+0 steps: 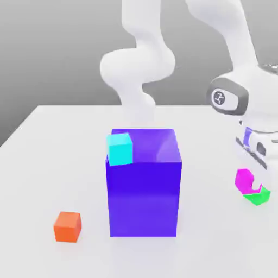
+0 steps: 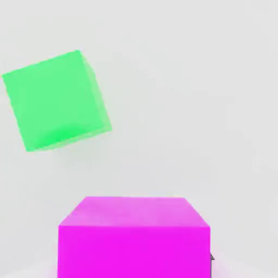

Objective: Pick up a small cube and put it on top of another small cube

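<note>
- Magenta cube (image 1: 245, 181) raised off the table (image 1: 49, 163), at the exterior view's right, beneath the white hand of the arm (image 1: 247, 103).
- In the hand view, magenta cube (image 2: 134, 236) close under the camera, its top face and one side face visible.
- Gripper (image 1: 251, 182) pinched on the magenta cube, fingers drawn in tight against it; fingers themselves largely hidden by the hand body and the cube.
- Green cube (image 1: 257, 196) on the table, just below and slightly to the exterior view's right of the magenta cube; the two overlapping in that view, contact not determinable.
- In the hand view, green cube (image 2: 56, 101) lying apart from the magenta cube, turned at an angle to it, bare table between them.
- Large purple-blue block (image 1: 144, 184) standing at table centre, well apart from the held cube.
- Cyan cube (image 1: 120, 149) at the block's upper corner on the exterior view's left.
- Orange cube (image 1: 68, 226) on the table, near the block's lower corner on the exterior view's left.
</note>
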Tool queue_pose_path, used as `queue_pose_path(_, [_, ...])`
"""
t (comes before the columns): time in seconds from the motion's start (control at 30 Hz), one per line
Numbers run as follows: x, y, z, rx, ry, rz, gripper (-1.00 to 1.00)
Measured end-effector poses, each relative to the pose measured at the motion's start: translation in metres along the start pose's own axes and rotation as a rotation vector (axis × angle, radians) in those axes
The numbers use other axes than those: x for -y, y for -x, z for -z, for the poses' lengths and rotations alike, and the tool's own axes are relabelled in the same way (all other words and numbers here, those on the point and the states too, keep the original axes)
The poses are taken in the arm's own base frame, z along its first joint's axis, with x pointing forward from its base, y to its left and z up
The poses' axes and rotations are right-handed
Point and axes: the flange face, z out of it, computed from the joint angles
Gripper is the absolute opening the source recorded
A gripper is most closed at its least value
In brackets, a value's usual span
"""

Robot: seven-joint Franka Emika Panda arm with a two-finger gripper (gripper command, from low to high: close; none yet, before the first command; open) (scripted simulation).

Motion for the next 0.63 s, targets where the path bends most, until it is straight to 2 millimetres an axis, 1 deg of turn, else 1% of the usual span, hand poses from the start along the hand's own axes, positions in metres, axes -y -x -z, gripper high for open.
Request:
queue_pose_path(0.33, [0.067,-0.022,0.019,0.004,0.007,0.645,-1.0])
queue_pose_path(0.37, [0.073,-0.024,0.014,0.004,0.007,0.681,-1.0])
queue_pose_path(0.4, [0.075,-0.025,0.006,0.004,0.007,0.697,-1.0])
queue_pose_path(0.43, [0.069,-0.025,-0.004,0.004,0.007,0.687,-1.0])
queue_pose_path(0.5, [0.067,-0.024,-0.025,0.004,0.008,0.686,-1.0])
queue_pose_path(0.53, [0.066,-0.023,-0.036,0.004,0.008,0.686,1.0])
queue_pose_path(0.63, [0.066,-0.023,-0.036,0.004,0.008,0.686,1.0])
